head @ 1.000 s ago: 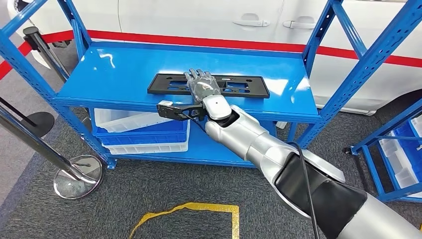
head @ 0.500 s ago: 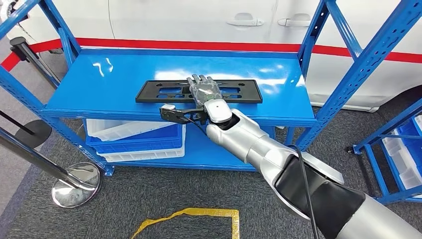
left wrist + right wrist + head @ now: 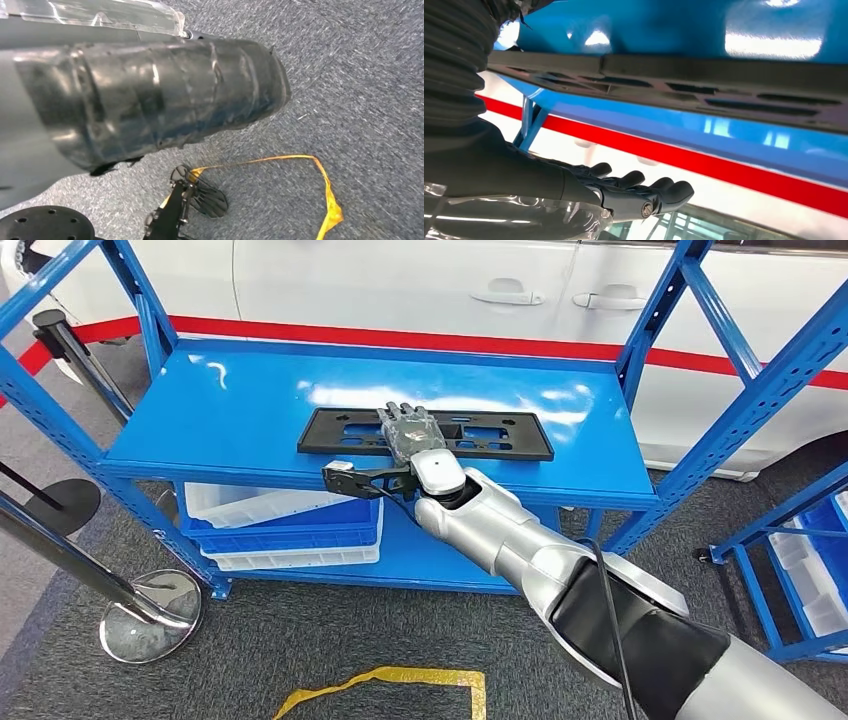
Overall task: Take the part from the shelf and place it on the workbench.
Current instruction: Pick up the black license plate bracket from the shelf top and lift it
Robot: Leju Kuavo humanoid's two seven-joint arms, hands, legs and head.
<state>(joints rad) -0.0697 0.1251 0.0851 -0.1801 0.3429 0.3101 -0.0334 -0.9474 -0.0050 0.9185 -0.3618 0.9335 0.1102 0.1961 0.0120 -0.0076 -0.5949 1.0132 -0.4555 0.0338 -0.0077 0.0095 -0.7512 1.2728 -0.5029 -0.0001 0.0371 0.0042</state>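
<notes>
The long black part point(image 3: 425, 433) lies flat on the blue shelf point(image 3: 230, 410). The right hand point(image 3: 413, 430) hovers over its middle with fingers point(image 3: 644, 185) straight and a little apart, holding nothing. The part sits right under the fingers

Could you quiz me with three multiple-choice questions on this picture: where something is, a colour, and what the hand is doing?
1. Where does the black part lie?
A. top shelf
B. floor
C. white bin

2. What colour is the stripe on the car behind?
A. green
B. red
C. yellow

3. The right hand is:
A. carrying the part in the air
B. hanging by the floor
C. spread flat over the part

Answers: 1 A, the part lies flat on the blue shelf; 2 B, a red band runs along the white car; 3 C, fingers extended above the part, not closed on it.
</notes>
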